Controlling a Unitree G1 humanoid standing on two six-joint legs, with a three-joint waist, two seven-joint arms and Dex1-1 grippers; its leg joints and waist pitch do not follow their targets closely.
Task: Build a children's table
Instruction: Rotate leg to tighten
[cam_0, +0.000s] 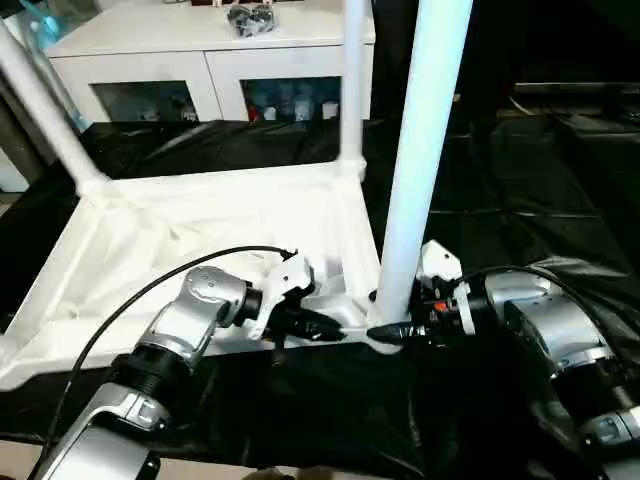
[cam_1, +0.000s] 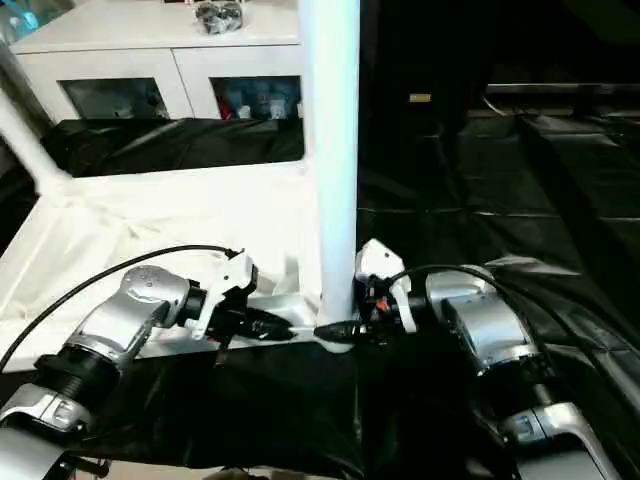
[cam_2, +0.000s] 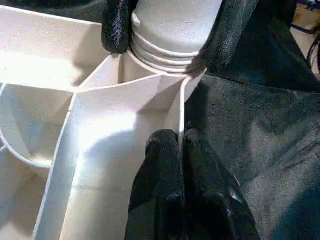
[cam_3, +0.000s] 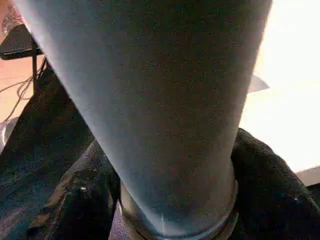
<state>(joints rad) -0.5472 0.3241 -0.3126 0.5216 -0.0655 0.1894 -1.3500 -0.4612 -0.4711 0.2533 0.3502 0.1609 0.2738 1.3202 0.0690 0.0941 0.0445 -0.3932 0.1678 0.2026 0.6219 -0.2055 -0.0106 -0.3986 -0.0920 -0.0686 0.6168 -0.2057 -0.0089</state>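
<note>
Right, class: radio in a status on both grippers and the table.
Left gripper shut on tabletop edge. Right gripper clamped round near leg at its socket. Three legs upright. Nothing in the way.

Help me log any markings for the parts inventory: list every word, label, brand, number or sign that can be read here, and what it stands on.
No text can be read in any view.
Small yellow tag on the dark background: too small and blurred to read.
Items behind the cabinet's glass fronts: any labels are too blurred to read.
Tabletop, legs and both grippers: no markings visible.
</note>
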